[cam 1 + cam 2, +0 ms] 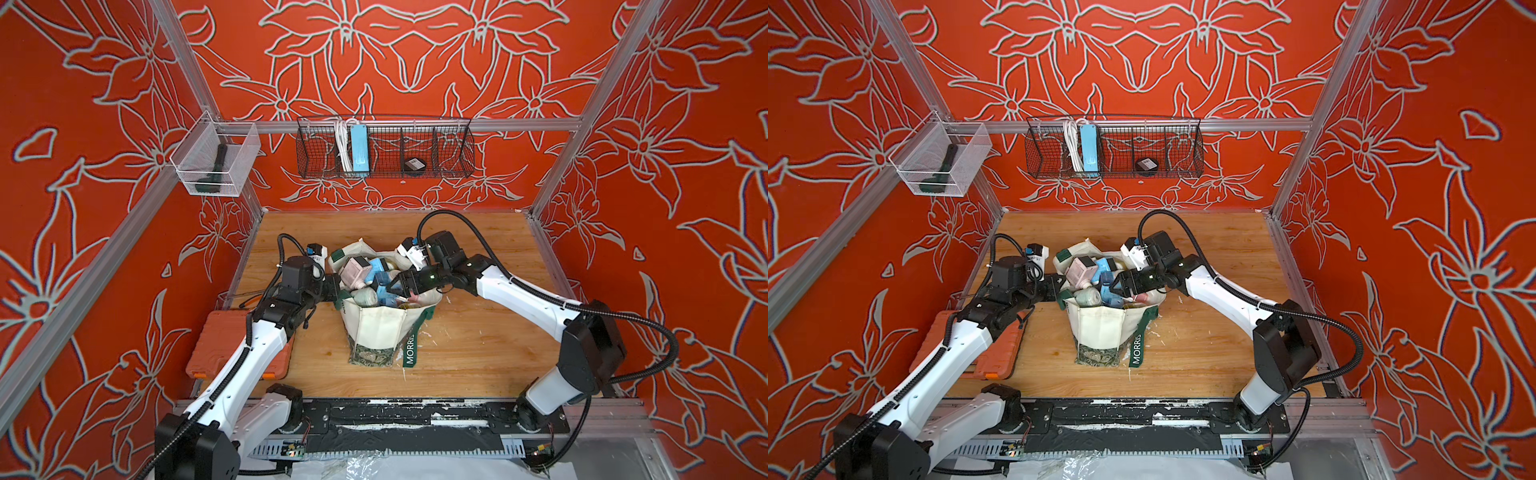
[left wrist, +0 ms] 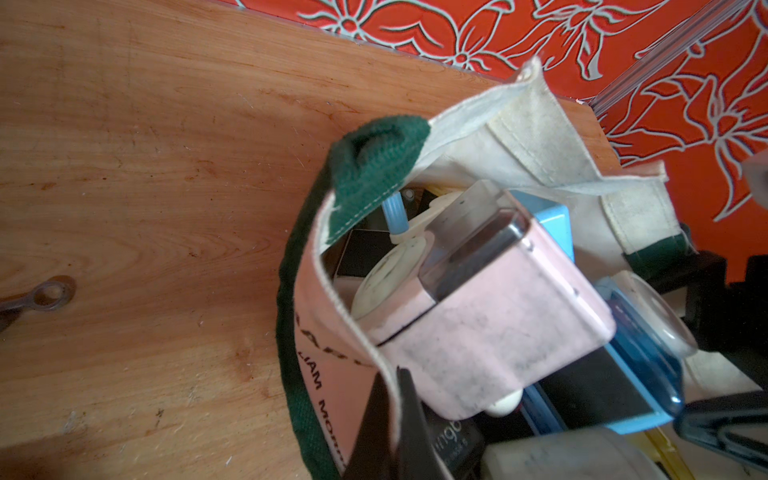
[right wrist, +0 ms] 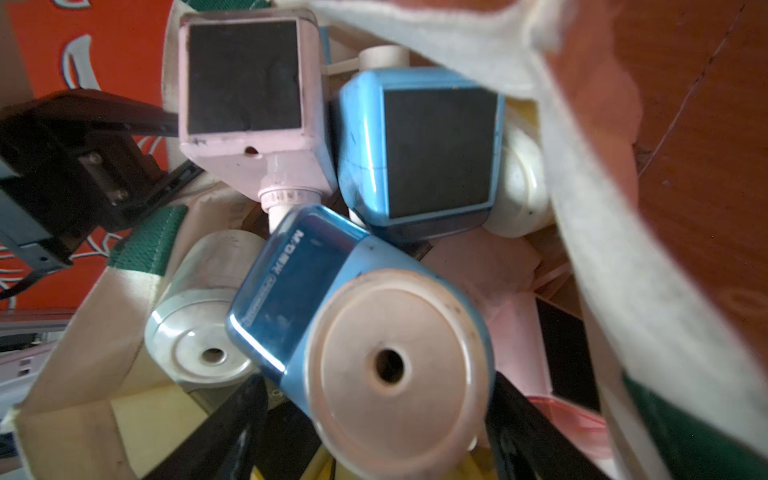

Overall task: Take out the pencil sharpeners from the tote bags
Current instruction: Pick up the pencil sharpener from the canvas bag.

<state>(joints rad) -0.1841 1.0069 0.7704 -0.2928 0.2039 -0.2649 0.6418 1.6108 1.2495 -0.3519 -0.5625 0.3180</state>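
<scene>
The cream tote bag (image 1: 380, 330) (image 1: 1100, 328) with dark green handles stands open mid-table, packed with several pencil sharpeners. My left gripper (image 2: 392, 374) is shut on the bag's cream rim (image 2: 332, 286) at its left side, next to a pink sharpener (image 2: 490, 324) (image 1: 355, 270). My right gripper (image 3: 378, 380) (image 1: 392, 286) reaches into the bag mouth from the right. It is open, its fingers (image 3: 245, 415) standing on either side of a blue sharpener (image 3: 374, 332) whose round pale end faces the camera. Another blue sharpener (image 3: 419, 149) and a pink one (image 3: 245, 83) lie beyond.
An orange plastic case (image 1: 232, 345) lies under my left arm at the table's left edge. On the back wall hangs a wire basket (image 1: 453, 158) with a blue power strip (image 1: 358, 149), and on the left wall a clear bin (image 1: 212, 158). Pale shavings (image 1: 428, 332) litter the wood beside the bag.
</scene>
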